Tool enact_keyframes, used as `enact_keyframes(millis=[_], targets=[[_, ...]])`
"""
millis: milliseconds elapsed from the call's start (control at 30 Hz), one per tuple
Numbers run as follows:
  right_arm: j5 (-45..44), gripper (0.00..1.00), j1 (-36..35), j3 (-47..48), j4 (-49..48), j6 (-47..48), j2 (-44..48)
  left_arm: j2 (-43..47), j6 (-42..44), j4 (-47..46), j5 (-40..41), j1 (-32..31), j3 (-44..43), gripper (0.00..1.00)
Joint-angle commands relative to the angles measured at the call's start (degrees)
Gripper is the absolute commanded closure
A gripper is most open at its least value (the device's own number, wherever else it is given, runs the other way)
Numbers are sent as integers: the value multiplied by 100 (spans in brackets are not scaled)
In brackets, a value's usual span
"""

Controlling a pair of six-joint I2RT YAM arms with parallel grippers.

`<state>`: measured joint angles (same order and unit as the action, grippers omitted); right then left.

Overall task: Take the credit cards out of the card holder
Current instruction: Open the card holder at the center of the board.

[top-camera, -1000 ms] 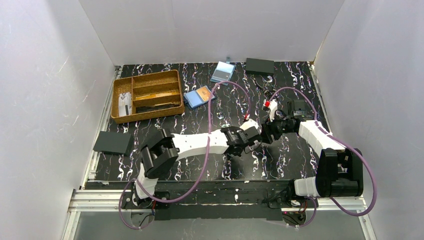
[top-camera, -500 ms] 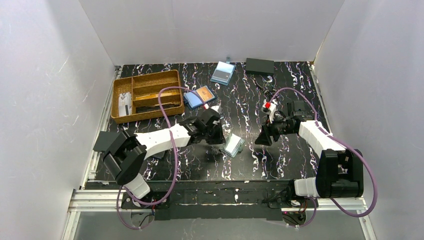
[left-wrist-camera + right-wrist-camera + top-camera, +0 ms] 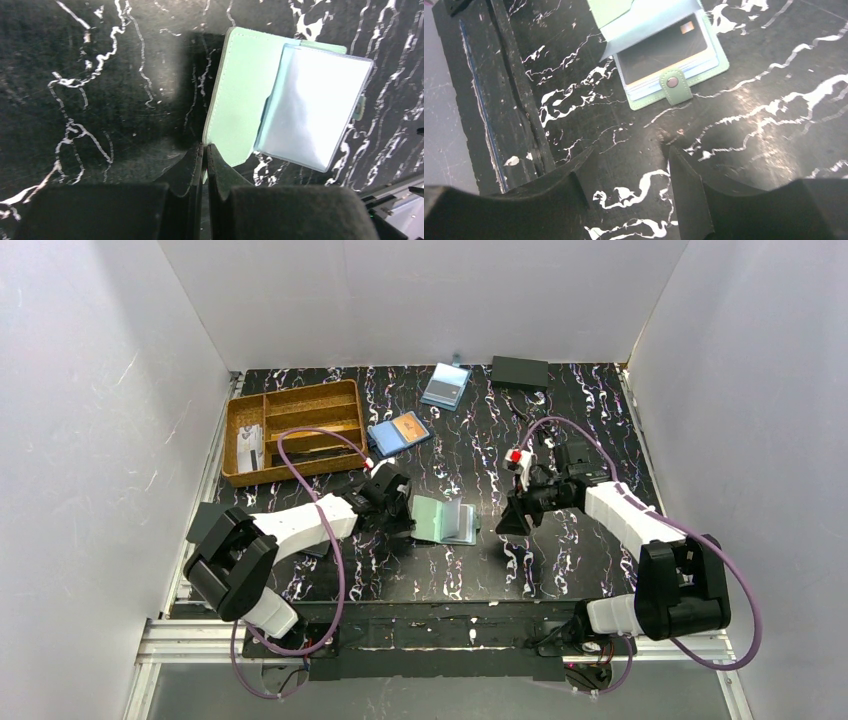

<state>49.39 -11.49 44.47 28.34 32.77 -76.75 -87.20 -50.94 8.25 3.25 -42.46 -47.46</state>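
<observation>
Mint-green and lying open on the black marbled table, the card holder sits right at the tips of the left gripper. That claw is pressed together against the edge of the cover (whether it pinches the cover I cannot tell). The right gripper stands with jaws apart and nothing between them. The holder lies just beyond its tips, untouched, with a dark card showing inside.

Card holder top cropped; card text seemingly unreadable.

card holder: mint green | table: black, white marbling | tray: tan, speckled
</observation>
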Motion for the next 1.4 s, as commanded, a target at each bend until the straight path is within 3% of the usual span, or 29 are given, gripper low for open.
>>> enact_keyframes(millis=[0, 167, 333, 400, 533, 767, 1033, 1267, 1367], targets=[[-262, 38, -565, 337, -62, 41, -121, 34, 383, 633, 301, 149, -75, 100], [-605, 45, -1054, 868, -284, -350, -488, -156, 420, 796, 380, 162, 18, 100], [-1188, 72, -1645, 900, -994, -1164, -897, -151, 456, 915, 416, 161, 104, 100], [-1227, 80, -1783, 829, -1240, -1333, -1006, -127, 474, 949, 414, 159, 128, 95], [-1452, 85, -2023, 878, -1390, -1401, -1201, -97, 537, 944, 274, 167, 134, 82], [-1545, 87, -2480, 1675, -1392, -1759, -1942, 75, 478, 784, 1, 159, 184, 74], [-1224, 87, -2889, 2650, -1374, -2484, -2824, 1126, 682, 735, -42, 161, 486, 44], [-1087, 87, -2986, 2861, -1516, -3036, -3533, 2681, 1201, 726, -271, 183, 1195, 3], [-1118, 86, -2991, 2776, -1555, -2990, -3588, 3149, 1044, 211, -988, 206, 1611, 2]])
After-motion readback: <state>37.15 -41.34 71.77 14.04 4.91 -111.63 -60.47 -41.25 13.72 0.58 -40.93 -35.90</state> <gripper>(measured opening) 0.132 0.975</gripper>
